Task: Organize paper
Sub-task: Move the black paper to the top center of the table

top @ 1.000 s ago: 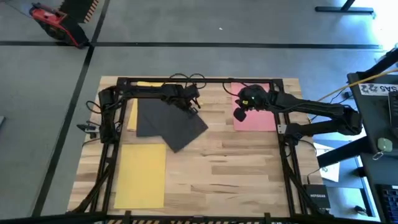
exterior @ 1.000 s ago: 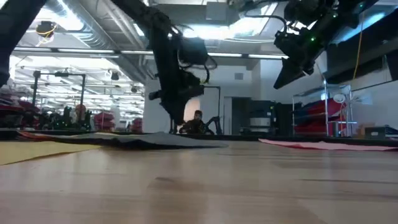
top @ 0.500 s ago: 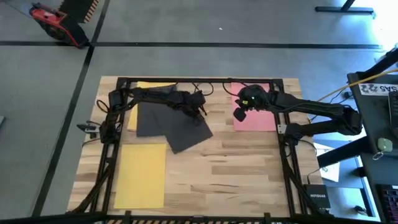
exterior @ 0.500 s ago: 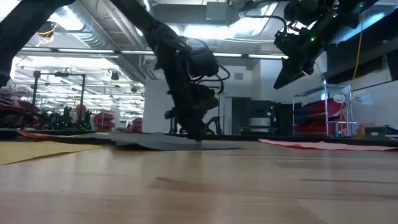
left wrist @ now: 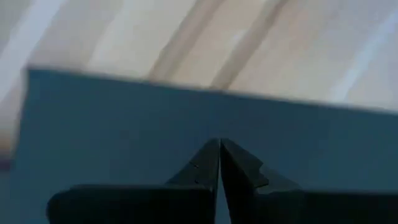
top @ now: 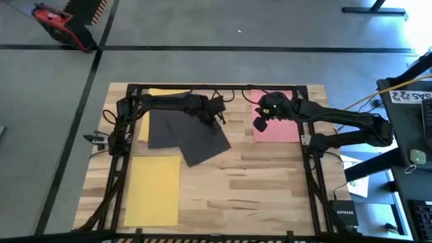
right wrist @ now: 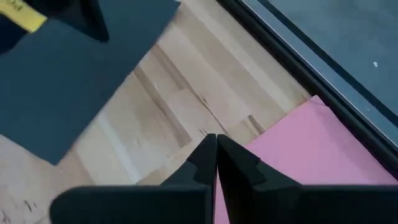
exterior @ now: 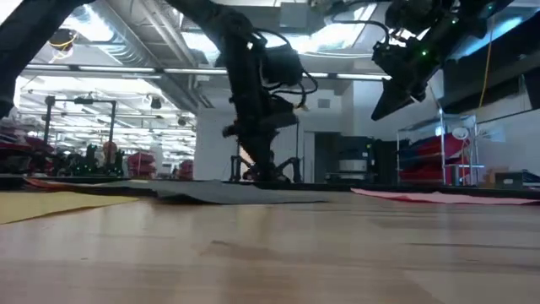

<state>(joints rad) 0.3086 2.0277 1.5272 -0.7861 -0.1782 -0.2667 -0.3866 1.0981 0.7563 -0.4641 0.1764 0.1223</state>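
Right now the left gripper [top: 217, 116] is reaching low over the far middle of the light wooden table [top: 256, 182], at the far right corner of a tilted black paper sheet [top: 199, 140]. In the left wrist view its two dark fingers [left wrist: 208, 163] are pressed together with nothing between them, and the dark sheet is filling the space just beyond them. From the low view I am guessing the tips are touching the sheet, but the view is too flat to be sure.

The tilted black sheet is lying partly on top of a second black paper sheet [top: 160, 128], which is sitting straight. Its long side is running from far left to near right. A yellow paper sheet [top: 160, 92] is peeking out along the far edge under them. A bigger yellow paper sheet [top: 153, 189] is lying flat at the near left, apart from the rest.

The right gripper [top: 262, 121] is hanging in the air over the far right, above the left edge of a pink paper sheet [top: 280, 128]. Its fingers are also together and holding nothing.

The left arm is much nearer the crooked sheet, so turning it straight is probably its job.
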